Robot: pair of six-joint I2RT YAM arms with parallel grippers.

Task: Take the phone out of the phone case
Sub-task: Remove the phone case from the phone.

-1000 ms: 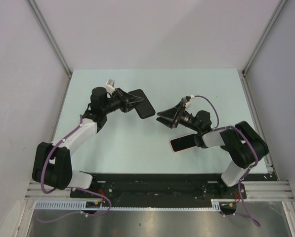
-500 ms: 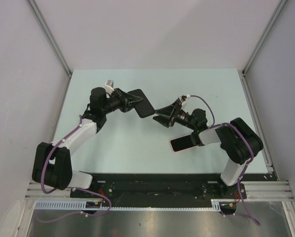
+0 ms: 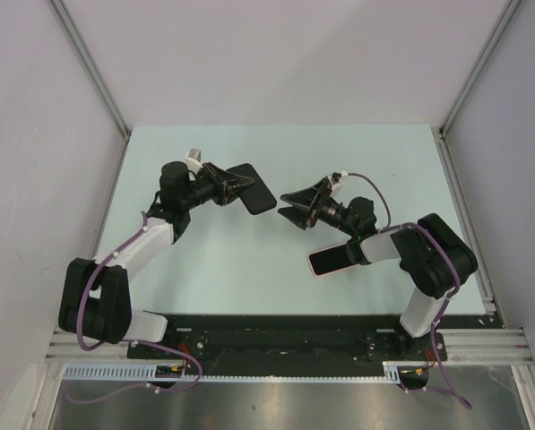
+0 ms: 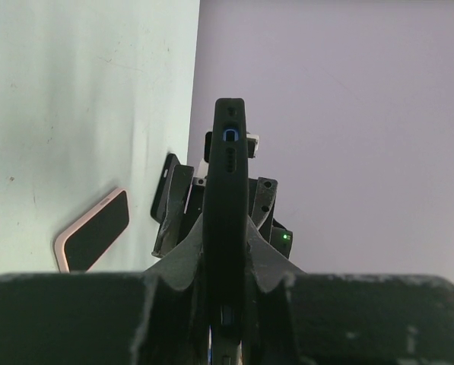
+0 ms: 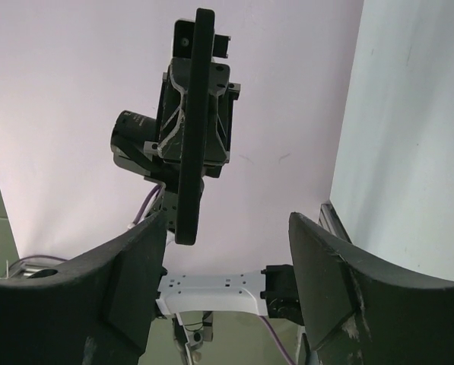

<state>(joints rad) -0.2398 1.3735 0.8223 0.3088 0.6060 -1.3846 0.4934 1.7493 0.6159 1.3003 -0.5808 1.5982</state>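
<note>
Phone case (image 3: pixel 256 188): black, slim, with a port cutout and speaker holes at its free end. Your left pincer (image 3: pixel 237 183) is clenched on it above the tabletop (image 3: pixel 240 269), centre-left of the top view. Long axis: upper left to lower right, free end toward your right pincer (image 3: pixel 283 206), which is spread and empty. Phone inside: you cannot tell. Pink-edged slab (image 3: pixel 332 261): lower right, one end hidden under the right arm.

Pale mint-green table (image 3: pixel 249 273) boxed in by plain grey-lavender walls (image 3: pixel 294 63) on three sides, aluminium posts (image 3: pixel 92 67) at back corners, black rail (image 3: pixel 276 333) along near edge, even light.
</note>
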